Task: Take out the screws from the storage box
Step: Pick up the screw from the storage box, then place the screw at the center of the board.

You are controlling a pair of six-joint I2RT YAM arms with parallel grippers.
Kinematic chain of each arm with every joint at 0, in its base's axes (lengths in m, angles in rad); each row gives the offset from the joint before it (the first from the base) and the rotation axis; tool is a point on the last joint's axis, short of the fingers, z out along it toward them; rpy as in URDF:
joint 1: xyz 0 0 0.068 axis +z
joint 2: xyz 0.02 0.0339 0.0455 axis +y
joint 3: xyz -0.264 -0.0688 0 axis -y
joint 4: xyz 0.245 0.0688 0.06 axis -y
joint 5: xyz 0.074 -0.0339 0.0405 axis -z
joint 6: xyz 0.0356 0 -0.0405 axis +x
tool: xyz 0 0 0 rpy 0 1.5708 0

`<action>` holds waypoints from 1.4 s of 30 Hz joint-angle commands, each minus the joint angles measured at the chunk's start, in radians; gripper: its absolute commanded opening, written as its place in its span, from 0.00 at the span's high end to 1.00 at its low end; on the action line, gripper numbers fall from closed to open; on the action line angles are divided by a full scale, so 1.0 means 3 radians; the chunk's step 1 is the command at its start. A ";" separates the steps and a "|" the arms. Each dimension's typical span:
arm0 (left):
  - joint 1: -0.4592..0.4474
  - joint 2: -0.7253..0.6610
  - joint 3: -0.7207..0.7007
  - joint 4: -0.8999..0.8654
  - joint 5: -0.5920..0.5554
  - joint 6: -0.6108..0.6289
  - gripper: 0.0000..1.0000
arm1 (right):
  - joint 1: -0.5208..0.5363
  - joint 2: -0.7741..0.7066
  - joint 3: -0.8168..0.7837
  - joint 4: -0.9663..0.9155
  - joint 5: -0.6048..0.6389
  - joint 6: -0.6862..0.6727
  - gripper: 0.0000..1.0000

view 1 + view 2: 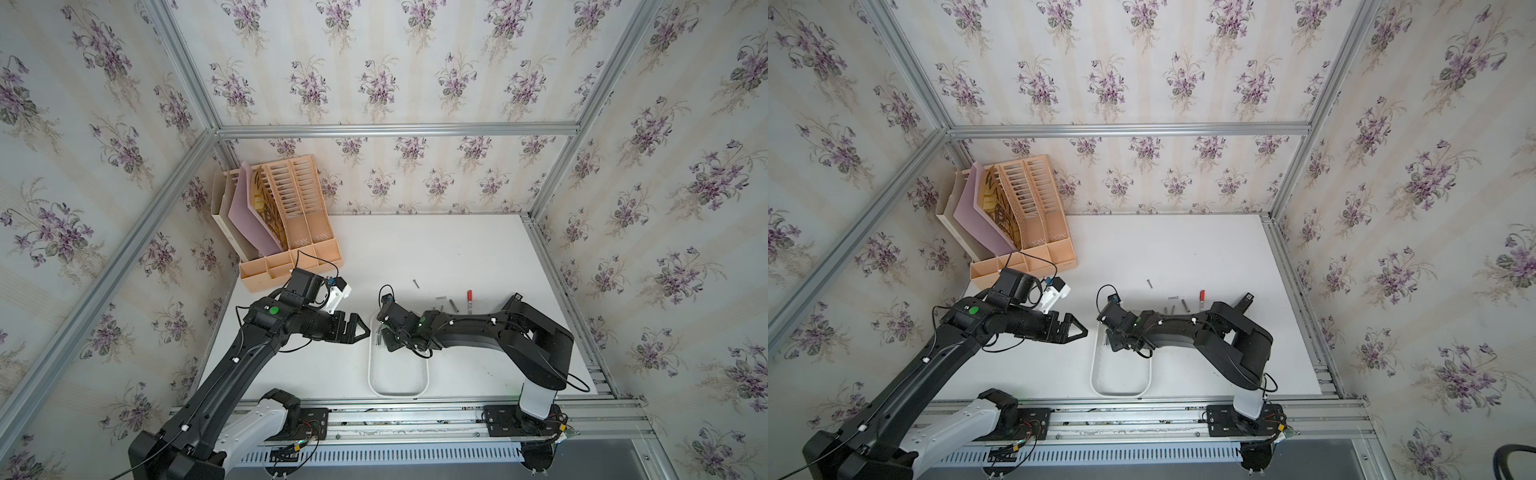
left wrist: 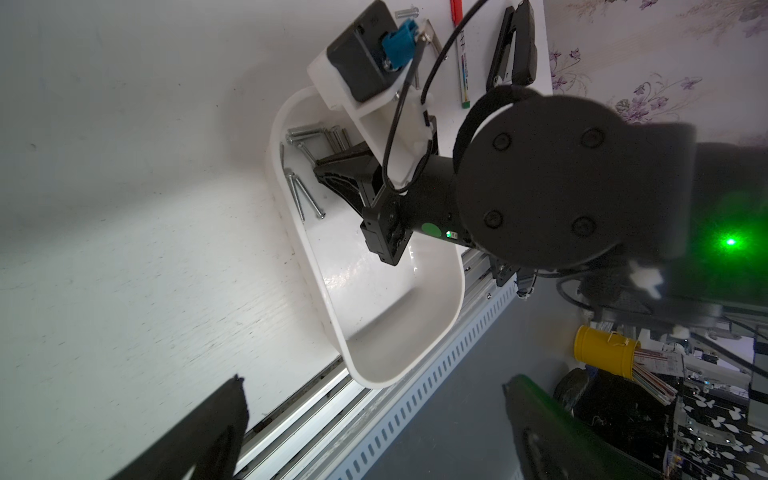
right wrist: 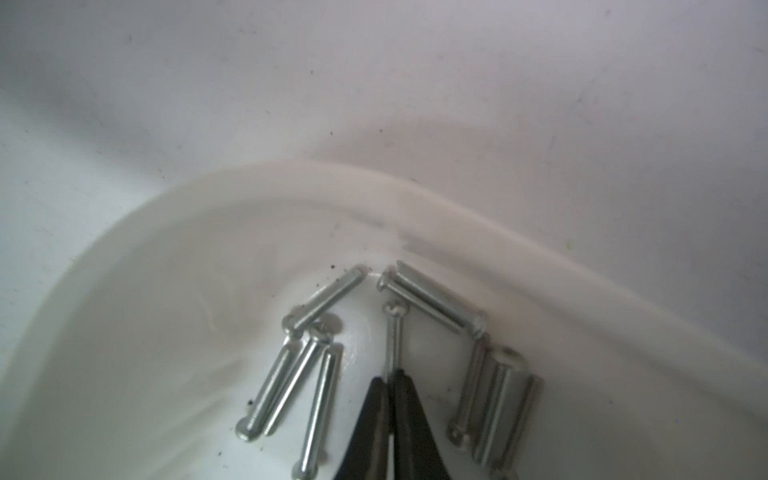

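Note:
The storage box (image 1: 399, 392) is a shallow white tray near the table's front edge. Several silvery screws (image 2: 303, 199) lie in its far corner, close together (image 3: 316, 374). My right gripper (image 3: 390, 376) reaches down into that corner (image 1: 384, 336). Its black fingertips are shut on the shaft end of one thin screw (image 3: 393, 336), whose head points away from the fingers. My left gripper (image 1: 361, 331) hovers just left of the box, above the table. Its fingers (image 2: 232, 415) stand wide open with nothing between them.
Five loose screws (image 1: 417, 283) (image 1: 440, 297) (image 1: 453, 305) and a red-capped marker pen (image 1: 470, 301) lie on the table beyond the box. A peach file organiser (image 1: 286, 232) stands at the back left. An aluminium rail (image 1: 415, 415) runs along the front.

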 commanded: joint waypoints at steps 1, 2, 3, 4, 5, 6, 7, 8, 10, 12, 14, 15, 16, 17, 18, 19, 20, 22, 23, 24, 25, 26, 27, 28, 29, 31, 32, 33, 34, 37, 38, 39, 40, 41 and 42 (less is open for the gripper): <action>-0.0002 0.0003 0.0003 0.0006 0.0007 0.0016 0.01 | -0.0002 0.0009 -0.0025 -0.0211 -0.0071 -0.0036 0.97; 0.0001 0.0004 0.0004 0.0010 0.0007 0.0020 0.00 | 0.0000 -0.0016 -0.0034 -0.0196 -0.0071 -0.0046 0.98; -0.0001 0.0009 0.0005 0.0007 0.0012 0.0017 0.01 | 0.0000 -0.0047 -0.0054 -0.0171 -0.0082 -0.0056 1.00; 0.0000 0.0009 0.0006 0.0010 0.0010 0.0014 0.01 | -0.0004 -0.0080 -0.0069 -0.0149 -0.0091 -0.0062 1.00; -0.0003 0.0013 0.0002 0.0007 0.0010 0.0015 0.00 | -0.0004 -0.0112 -0.0091 -0.0130 -0.0106 -0.0064 1.00; -0.0003 0.0009 0.0003 0.0006 0.0010 0.0018 0.01 | -0.0006 -0.0150 -0.0110 -0.0101 -0.0123 -0.0074 1.00; -0.0003 0.0000 0.0004 0.0006 0.0010 0.0014 0.01 | -0.0009 -0.0198 -0.0132 -0.0075 -0.0141 -0.0082 1.00; -0.0004 -0.0003 0.0006 0.0007 0.0006 0.0018 0.01 | -0.0016 -0.0246 -0.0155 -0.0060 -0.0147 -0.0092 1.00; -0.0004 -0.0001 0.0004 0.0004 0.0007 0.0017 0.00 | -0.0028 -0.0388 -0.0235 0.0013 -0.0143 -0.0105 1.00; -0.0001 0.0009 0.0007 0.0011 0.0011 0.0016 0.01 | -0.0049 -0.0536 -0.0310 0.0062 -0.0127 -0.0114 1.00; 0.0000 0.0015 0.0002 0.0012 0.0004 0.0018 0.00 | -0.0087 -0.0713 -0.0400 0.0117 -0.0084 -0.0119 1.00; -0.0002 0.0014 0.0005 0.0005 0.0005 0.0017 0.01 | -0.0114 -0.0809 -0.0454 0.0148 -0.0067 -0.0112 1.00; -0.0003 0.0017 0.0002 0.0004 0.0001 0.0017 0.01 | -0.0147 -0.0916 -0.0513 0.0172 -0.0045 -0.0106 1.00; -0.0003 0.0010 0.0002 0.0007 0.0003 0.0017 0.01 | -0.0177 -0.1005 -0.0560 0.0190 -0.0024 -0.0097 1.00; -0.0003 0.0000 0.0006 0.0007 0.0009 0.0018 0.00 | -0.0209 -0.1109 -0.0617 0.0205 0.0011 -0.0080 1.00; -0.0003 -0.0001 0.0005 0.0007 0.0010 0.0016 0.01 | -0.0233 -0.1206 -0.0665 0.0207 0.0082 -0.0066 1.00; -0.0002 0.0003 0.0007 0.0007 0.0010 0.0018 0.00 | -0.0256 -0.1286 -0.0705 0.0196 0.0170 -0.0043 1.00; -0.0004 0.0013 0.0006 0.0010 0.0006 0.0018 0.01 | -0.0329 -0.1406 -0.0759 0.0109 0.0388 0.0026 1.00; -0.0002 0.0014 0.0003 0.0011 0.0007 0.0018 0.01 | -0.0386 -0.1438 -0.0774 0.0066 0.0444 0.0067 1.00; -0.0005 0.0014 0.0005 0.0010 0.0007 0.0015 0.01 | -0.0474 -0.1453 -0.0792 0.0027 0.0458 0.0108 1.00; -0.0003 0.0014 0.0002 0.0008 0.0005 0.0018 0.01 | -0.0578 -0.1450 -0.0824 0.0019 0.0416 0.0148 1.00; -0.0003 0.0019 0.0002 0.0009 0.0005 0.0015 0.00 | -0.0676 -0.1439 -0.0852 0.0024 0.0334 0.0178 1.00; -0.0003 0.0020 0.0003 0.0005 0.0005 0.0016 0.01 | -0.0796 -0.1404 -0.0881 0.0032 0.0213 0.0211 1.00; -0.0002 0.0015 0.0003 0.0007 0.0003 0.0011 0.00 | -0.0919 -0.1361 -0.0905 0.0046 0.0087 0.0236 1.00; -0.0003 0.0010 0.0003 0.0005 0.0002 0.0016 0.01 | -0.1004 -0.1322 -0.0929 0.0070 -0.0033 0.0250 1.00; -0.0001 0.0004 0.0003 0.0006 0.0003 0.0013 0.00 | -0.1128 -0.1234 -0.0952 0.0096 -0.0184 0.0270 1.00; -0.0002 0.0004 0.0002 0.0004 0.0002 0.0013 0.01 | -0.1155 -0.1196 -0.0949 0.0098 -0.0219 0.0273 1.00; -0.0002 0.0009 0.0005 0.0004 0.0006 0.0010 0.01 | -0.1168 -0.1158 -0.0938 0.0093 -0.0238 0.0273 1.00; -0.0005 0.0009 0.0003 0.0004 0.0004 0.0017 0.01 | -0.1174 -0.1124 -0.0929 0.0083 -0.0251 0.0274 1.00; -0.0004 0.0014 0.0007 0.0009 0.0003 0.0015 0.00 | -0.1179 -0.1042 -0.0907 0.0081 -0.0265 0.0281 1.00; -0.0003 0.0016 0.0005 0.0007 0.0005 0.0018 0.01 | -0.1189 -0.1003 -0.0894 0.0072 -0.0279 0.0278 1.00; 0.0000 0.0015 0.0003 0.0004 0.0005 0.0013 0.01 | -0.1190 -0.0968 -0.0883 0.0064 -0.0298 0.0278 1.00; -0.0001 0.0005 0.0006 0.0007 0.0004 0.0018 0.01 | -0.1194 -0.0940 -0.0871 0.0058 -0.0315 0.0278 1.00; -0.0001 -0.0004 0.0004 0.0007 0.0002 0.0018 0.01 | -0.1194 -0.0906 -0.0856 0.0053 -0.0320 0.0278 1.00; -0.0003 -0.0003 0.0006 0.0007 0.0005 0.0018 0.00 | -0.1197 -0.0884 -0.0847 0.0035 -0.0314 0.0279 1.00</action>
